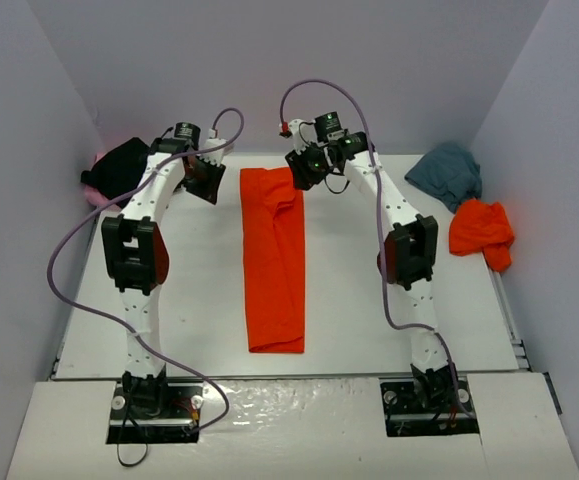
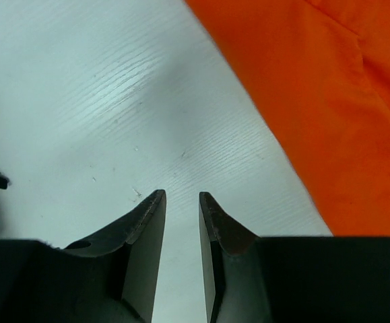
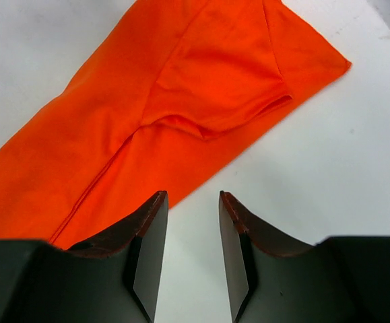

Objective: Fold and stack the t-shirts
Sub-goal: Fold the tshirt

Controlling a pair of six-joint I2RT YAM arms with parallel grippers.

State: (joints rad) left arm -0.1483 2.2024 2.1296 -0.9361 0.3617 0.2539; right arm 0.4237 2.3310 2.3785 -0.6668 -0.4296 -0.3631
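Observation:
An orange-red t-shirt (image 1: 273, 258) lies folded into a long narrow strip down the middle of the table; it shows in the left wrist view (image 2: 329, 101) and in the right wrist view (image 3: 181, 114), its sleeve folded on top. My left gripper (image 1: 209, 180) is open and empty over bare table, left of the strip's far end. My right gripper (image 1: 304, 172) is open and empty at the strip's far right edge. A second orange-red t-shirt (image 1: 482, 233) and a teal-grey one (image 1: 449, 172) lie crumpled at the right. A black t-shirt (image 1: 119, 167) lies on a pink one (image 1: 97, 195) at the far left.
The white table (image 1: 199, 300) is closed in by grey walls on three sides. Purple cables (image 1: 69, 260) loop off both arms. The arm bases stand at the near edge (image 1: 289, 400).

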